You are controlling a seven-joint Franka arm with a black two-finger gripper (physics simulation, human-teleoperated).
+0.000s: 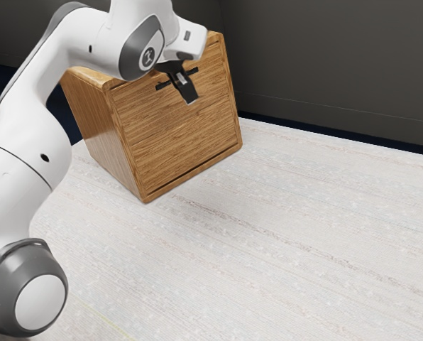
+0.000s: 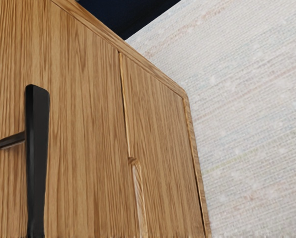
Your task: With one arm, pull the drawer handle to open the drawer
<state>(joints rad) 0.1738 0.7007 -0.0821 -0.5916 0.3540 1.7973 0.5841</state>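
Drawer handle [image 1: 165, 83] partly behind tool [image 1: 190, 94], its far end apparently cut by wrist view's edge

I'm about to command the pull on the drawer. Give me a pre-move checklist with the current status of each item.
1. Gripper at handle height: ok, it sits right at the black bar on the cabinet front.
2. Firm hold on the handle: cannot tell from either view.
3. Drawer at its start position: ok, the front looks flush and no gap shows.
4. Pull path: ok, nothing stands on the table in front of the cabinet.
5. Cabinet seated flat on the table: ok, its base edge meets the surface.
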